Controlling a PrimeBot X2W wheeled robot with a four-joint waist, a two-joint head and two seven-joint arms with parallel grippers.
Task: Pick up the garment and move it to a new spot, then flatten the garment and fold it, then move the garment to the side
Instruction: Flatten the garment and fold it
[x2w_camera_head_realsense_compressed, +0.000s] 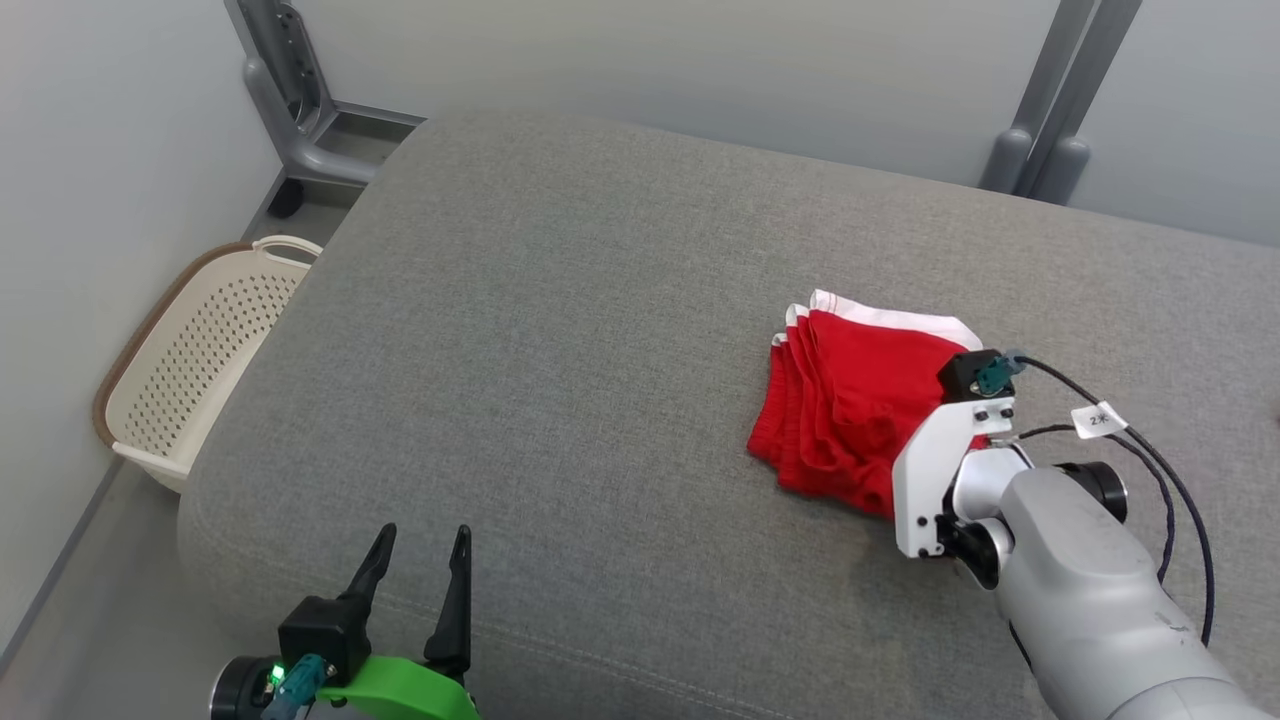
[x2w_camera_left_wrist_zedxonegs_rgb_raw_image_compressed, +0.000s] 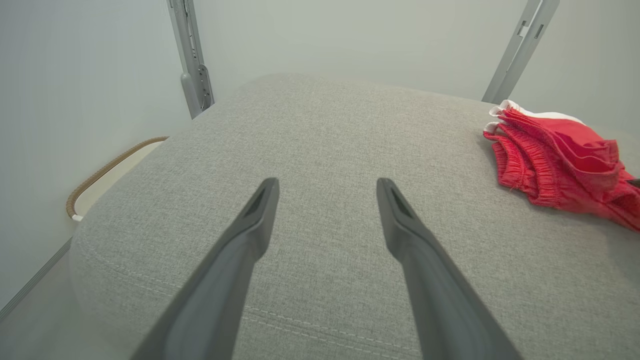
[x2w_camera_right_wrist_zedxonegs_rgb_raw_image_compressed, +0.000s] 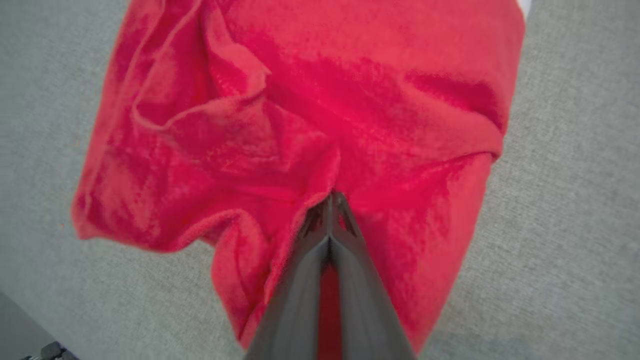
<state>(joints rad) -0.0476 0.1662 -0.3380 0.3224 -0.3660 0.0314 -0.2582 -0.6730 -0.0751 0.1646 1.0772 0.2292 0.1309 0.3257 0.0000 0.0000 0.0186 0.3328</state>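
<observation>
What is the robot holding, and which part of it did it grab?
The right hand pinches the red garment by a bunched fold near its middle. The left hand is open and holds nothing.

The head camera looks down from high above a grey cushion (x2w_camera_head_realsense_compressed: 600, 300), with the red garment (x2w_camera_head_realsense_compressed: 850, 400) at three o'clock of centre. The left wrist camera sits low by the cushion's near edge and faces across it along the left gripper (x2w_camera_left_wrist_zedxonegs_rgb_raw_image_compressed: 327, 184), the garment some way off at three o'clock. The right wrist camera hangs very close over the garment, looking steeply down along the right gripper (x2w_camera_right_wrist_zedxonegs_rgb_raw_image_compressed: 330, 197); all three views share garment and cushion.
</observation>
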